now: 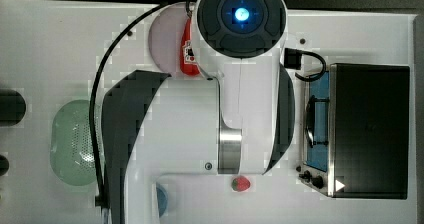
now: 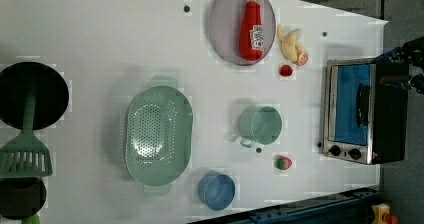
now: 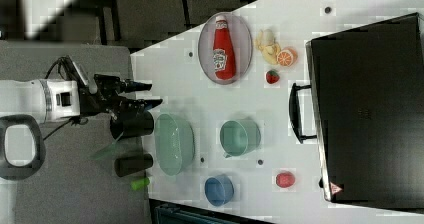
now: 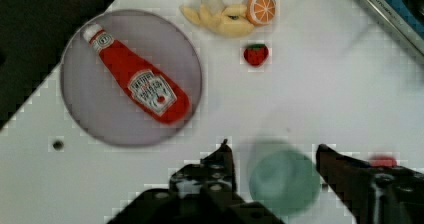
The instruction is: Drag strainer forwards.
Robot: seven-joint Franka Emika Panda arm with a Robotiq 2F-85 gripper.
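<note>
Gripper [image 3: 150, 95], fingers apart and holding nothing, hovers at the right view's left, clear of the strainer [image 3: 174, 143]. The strainer sits untouched on the worktop [image 2: 100, 44]; approach judged pending.

— Where is the arm [image 1: 235, 84]?

— In the top view its white and grey links span the middle of the table [image 1: 60, 39], the blue-lit joint near the far edge.

— And the gripper [image 3: 145, 95]?

— In the right view it points straight down from the white wrist [image 3: 55, 100], beyond the table's edge.

— Its fingers [image 4: 222, 161]?

— Spread wide in the wrist view, dark and bare, nothing touching them.
</note>
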